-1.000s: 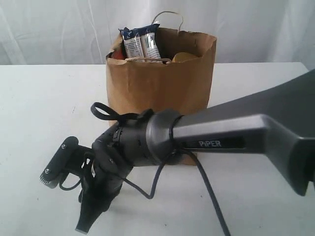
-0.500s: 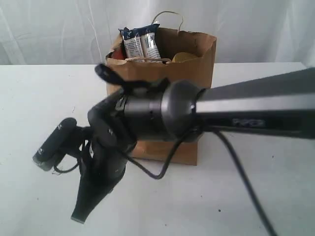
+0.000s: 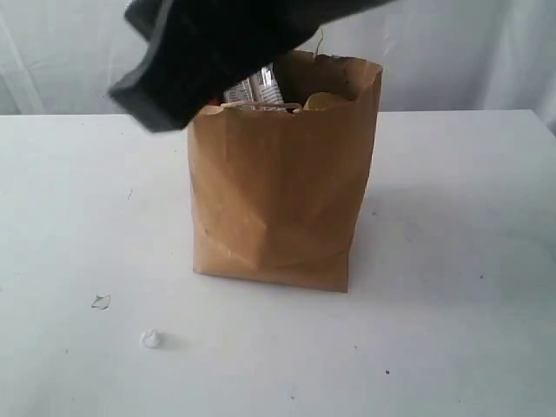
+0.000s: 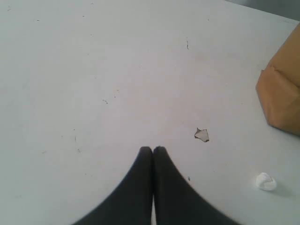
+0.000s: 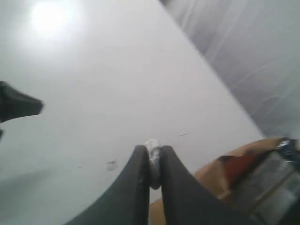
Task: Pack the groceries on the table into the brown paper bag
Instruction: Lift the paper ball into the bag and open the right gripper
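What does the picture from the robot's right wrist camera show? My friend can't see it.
The right pincer pinches a small white lump between its two dark fingers, up above the white table. Beyond the fingers is the open top of the brown paper bag, with blurry groceries inside it.

No lettering is legible; print on the long blue-white packet [image 3: 261, 89] is too blurred

Exterior view faces the brown paper bag [image 3: 278, 200] front-on, slightly above; both wrist views look down, catching that bag
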You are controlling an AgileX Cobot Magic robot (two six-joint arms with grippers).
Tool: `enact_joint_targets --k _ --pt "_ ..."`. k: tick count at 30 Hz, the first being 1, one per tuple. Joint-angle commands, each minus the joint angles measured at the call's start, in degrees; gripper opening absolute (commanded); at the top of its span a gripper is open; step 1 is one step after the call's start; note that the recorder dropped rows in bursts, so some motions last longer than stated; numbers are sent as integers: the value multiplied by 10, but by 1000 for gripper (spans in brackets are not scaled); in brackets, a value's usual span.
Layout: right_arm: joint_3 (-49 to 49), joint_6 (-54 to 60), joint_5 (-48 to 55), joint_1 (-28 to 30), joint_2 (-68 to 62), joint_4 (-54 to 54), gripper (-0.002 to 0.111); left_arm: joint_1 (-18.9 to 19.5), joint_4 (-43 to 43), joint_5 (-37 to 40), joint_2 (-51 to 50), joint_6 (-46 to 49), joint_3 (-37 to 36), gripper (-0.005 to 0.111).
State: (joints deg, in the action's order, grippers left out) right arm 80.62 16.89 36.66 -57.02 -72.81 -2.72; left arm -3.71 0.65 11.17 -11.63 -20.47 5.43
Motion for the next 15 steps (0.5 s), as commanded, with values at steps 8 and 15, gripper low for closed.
enact_joint_targets --k 8,15 --pt "-1 -270 -92 130 -42 -334 0 -3 6 -1 3 -2 0 0" --pt "-1 -330 -152 162 -129 -327 19 -3 6 -1 3 -2 0 0"
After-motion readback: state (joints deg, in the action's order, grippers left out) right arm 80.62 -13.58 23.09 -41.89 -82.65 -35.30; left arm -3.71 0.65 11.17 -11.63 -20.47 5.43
